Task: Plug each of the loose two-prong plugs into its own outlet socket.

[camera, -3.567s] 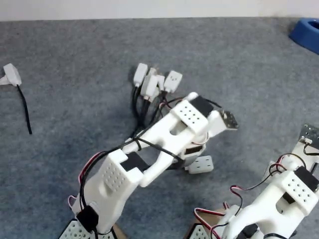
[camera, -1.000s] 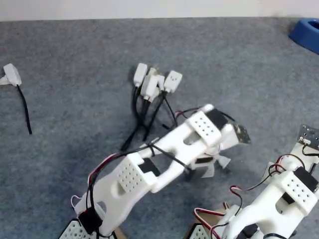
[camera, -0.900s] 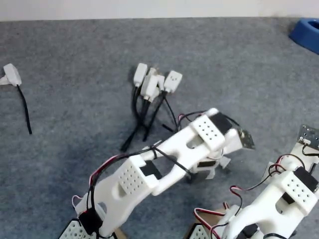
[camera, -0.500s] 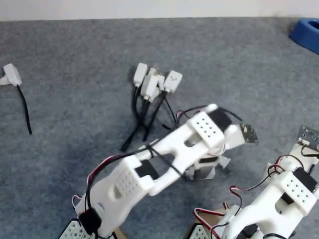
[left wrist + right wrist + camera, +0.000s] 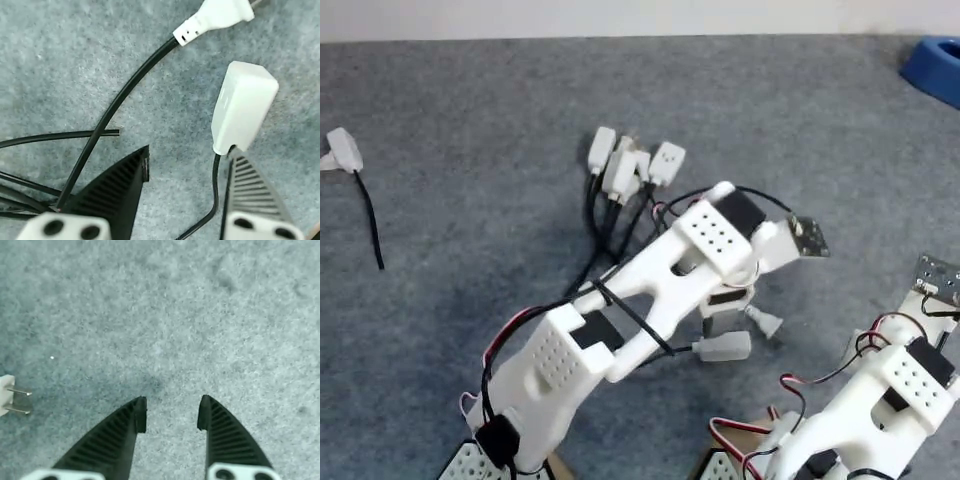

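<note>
Outlet socket (image 5: 243,107) at tip of parted left gripper (image 5: 189,152), plug (image 5: 220,17) beyond

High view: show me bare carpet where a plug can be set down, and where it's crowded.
Free: the stretch between the lone corded block and the white connector cluster; also the carpet between that cluster and the blue bowl. Crowded: around the left gripper, with black cords, a socket block and a loose plug.

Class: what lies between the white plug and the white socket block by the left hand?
Bare grey carpet; the left wrist view shows the plug and socket block apart.
</note>
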You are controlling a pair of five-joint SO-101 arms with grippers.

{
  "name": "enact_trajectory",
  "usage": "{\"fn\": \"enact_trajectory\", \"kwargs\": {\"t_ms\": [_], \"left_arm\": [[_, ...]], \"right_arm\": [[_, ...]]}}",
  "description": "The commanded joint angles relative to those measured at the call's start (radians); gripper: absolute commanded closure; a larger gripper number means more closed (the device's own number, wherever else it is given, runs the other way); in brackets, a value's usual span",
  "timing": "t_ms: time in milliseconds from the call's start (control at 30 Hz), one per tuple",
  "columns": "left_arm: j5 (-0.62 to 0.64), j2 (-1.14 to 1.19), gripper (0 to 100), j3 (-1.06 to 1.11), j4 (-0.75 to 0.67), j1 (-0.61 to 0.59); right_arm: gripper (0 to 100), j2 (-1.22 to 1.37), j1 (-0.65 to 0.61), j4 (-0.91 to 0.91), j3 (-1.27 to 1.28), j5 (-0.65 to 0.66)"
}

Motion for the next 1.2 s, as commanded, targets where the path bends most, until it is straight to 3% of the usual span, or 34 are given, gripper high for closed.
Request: {"fn": "enact_trajectory", "kwargs": {"t_ms": [0, 533, 733, 833, 967, 1167], "left_arm": [[-0.009, -0.058, 76, -0.004, 0.009, -0.008], [-0.061, 0.107, 76, -0.013, -0.074, -0.048], [-0.060, 0.107, 76, -0.094, -0.061, -0.082], [-0.048, 0.105, 76, -0.170, 0.017, -0.051], [-0.012, 0.035, 78, -0.163, 0.021, -0.001], [0.058, -0.159, 78, 0.018, 0.021, 0.067]], "right_arm": [[82.1, -0.022, 0.002, -0.008, -0.008, 0.009], [82.1, -0.022, 0.015, -0.008, -0.005, 0.068], [82.1, -0.022, 0.015, -0.008, -0.005, 0.066], [82.1, -0.022, 0.013, -0.008, -0.005, 0.066], [82.1, -0.022, 0.013, -0.010, -0.005, 0.066], [82.1, -0.022, 0.013, -0.010, -0.005, 0.069]]}}
